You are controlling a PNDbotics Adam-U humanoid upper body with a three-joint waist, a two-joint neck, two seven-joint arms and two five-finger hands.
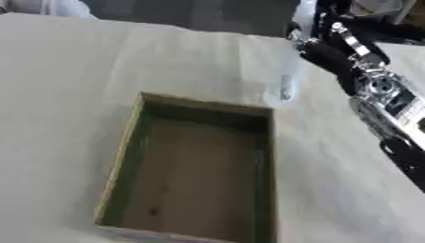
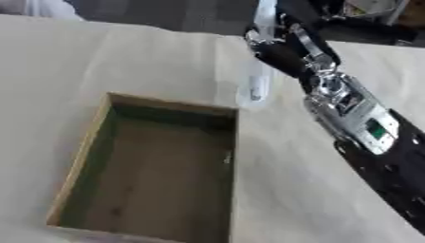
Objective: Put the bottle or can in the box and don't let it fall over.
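An open cardboard box (image 1: 192, 171) lies on the table (image 1: 58, 85), which is covered with a pale cloth; the box sits in the near middle, its inside brown and bare, its left wall showing a greenish tint. Just beyond the far right corner of the box stands a clear plastic bottle (image 1: 285, 83), upright on the cloth, outside the box and close to its rim. It is see-through and blurred, with a small darker patch low on its side. At the top of the bottle is the right hand (image 2: 278, 45), black with silver joints, its arm coming in from the right edge. The fingers seem to close around the bottle's upper part, though blur hides exactly how they sit.
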